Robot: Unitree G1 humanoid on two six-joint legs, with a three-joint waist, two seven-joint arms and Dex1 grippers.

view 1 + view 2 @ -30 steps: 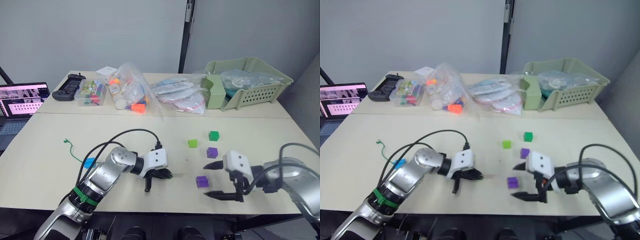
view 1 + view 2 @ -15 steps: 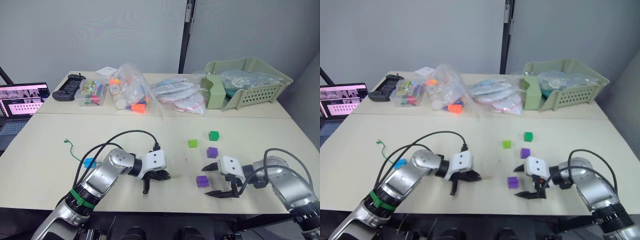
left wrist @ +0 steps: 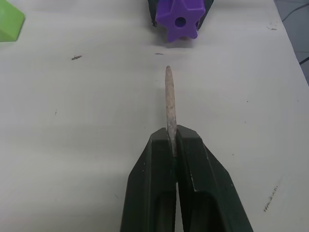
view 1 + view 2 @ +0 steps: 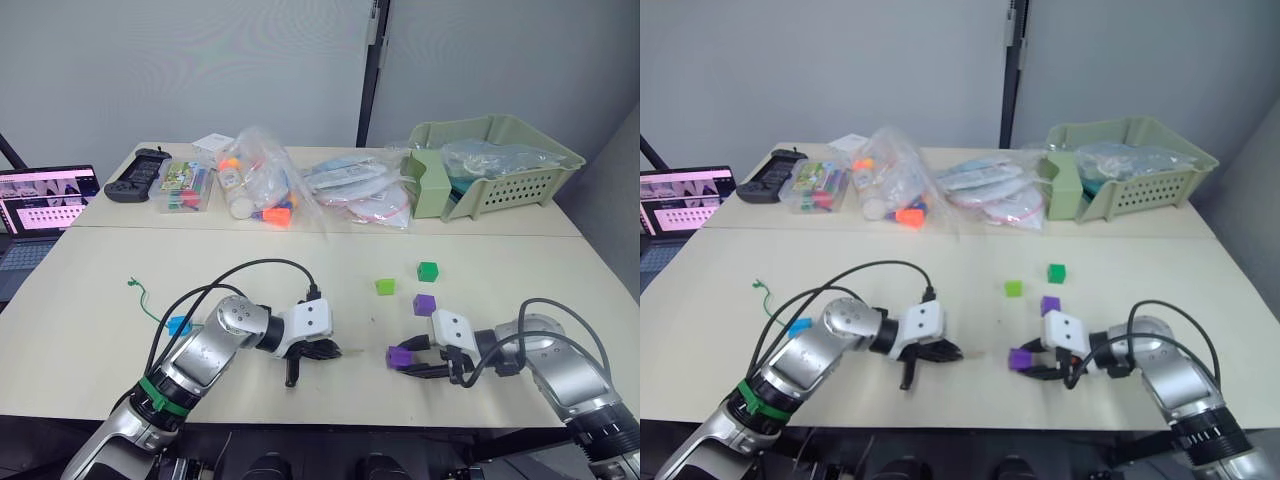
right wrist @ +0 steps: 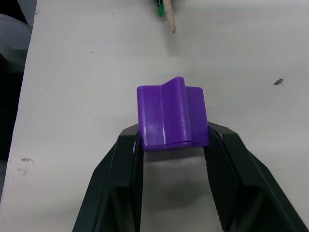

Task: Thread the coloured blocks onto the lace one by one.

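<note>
One purple block [image 5: 172,114] gripped in right gripper [image 4: 418,358] fingers, low over bench [image 4: 100,270]. Left gripper [image 3: 171,145] fingers clamp lace [image 3: 169,96] tip, near hole. Advise: align tip with hole, advance straight.

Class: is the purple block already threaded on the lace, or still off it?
Off: the lace's tip stops short of the purple block.
</note>
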